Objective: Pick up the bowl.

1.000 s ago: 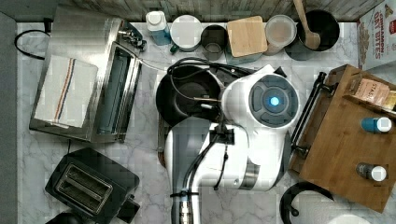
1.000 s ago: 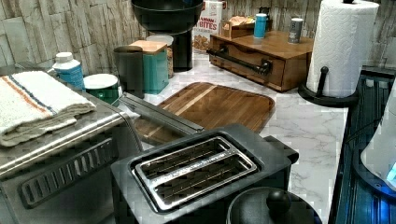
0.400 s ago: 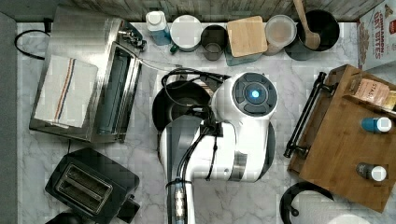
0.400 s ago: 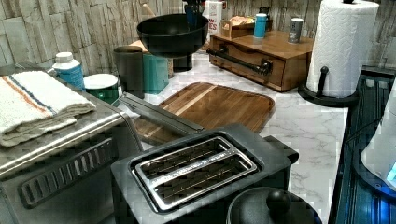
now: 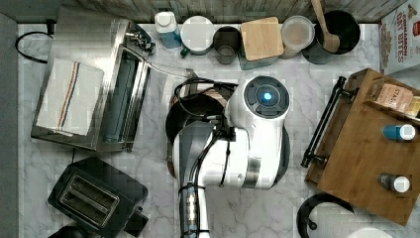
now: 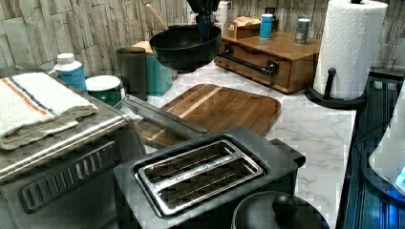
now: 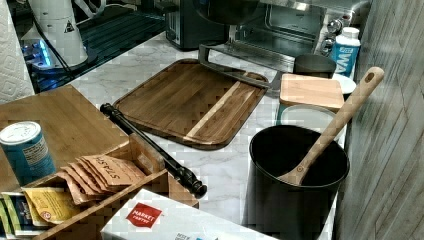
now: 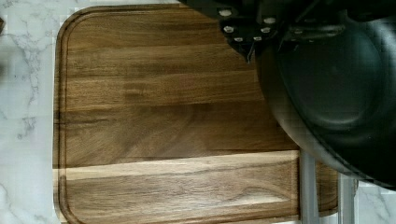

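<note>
Gripper (image 6: 204,24) clamped on the bowl (image 6: 185,46), fingers closed down over the rim on the left view's right side of it. Bowl hangs in the air, clear of the tray (image 6: 217,107), roughly level, tilted slightly. In the wrist view the bowl (image 8: 336,88) sits just off the gripper hardware (image 8: 247,28), overlapping one corner of the tray (image 8: 159,116) below it, and the tray surface is bare. Top view: arm (image 5: 233,144) covers most of the tray; part of the bowl (image 5: 190,116) shows at the top view's left of the wrist, near the toaster oven (image 5: 94,79). Right view: tray (image 7: 192,100) lies flat on the marble counter (image 7: 222,167), pot (image 7: 295,175) with wooden spoon (image 7: 335,125) nearby.
</note>
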`<state>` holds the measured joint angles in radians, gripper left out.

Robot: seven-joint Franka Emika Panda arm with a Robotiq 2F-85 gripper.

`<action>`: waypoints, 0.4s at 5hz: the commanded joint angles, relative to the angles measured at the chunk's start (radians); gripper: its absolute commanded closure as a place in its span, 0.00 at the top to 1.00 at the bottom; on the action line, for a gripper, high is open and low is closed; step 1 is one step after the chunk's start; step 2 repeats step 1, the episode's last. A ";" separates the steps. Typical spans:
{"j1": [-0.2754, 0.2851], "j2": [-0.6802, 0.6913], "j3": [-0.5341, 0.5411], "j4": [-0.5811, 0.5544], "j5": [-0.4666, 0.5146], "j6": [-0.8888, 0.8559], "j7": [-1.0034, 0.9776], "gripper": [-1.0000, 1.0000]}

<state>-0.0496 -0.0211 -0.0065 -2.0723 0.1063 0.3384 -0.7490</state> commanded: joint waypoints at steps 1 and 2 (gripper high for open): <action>-0.002 -0.038 0.000 0.045 0.007 0.008 0.034 0.00; -0.002 -0.038 0.000 0.045 0.007 0.008 0.034 0.00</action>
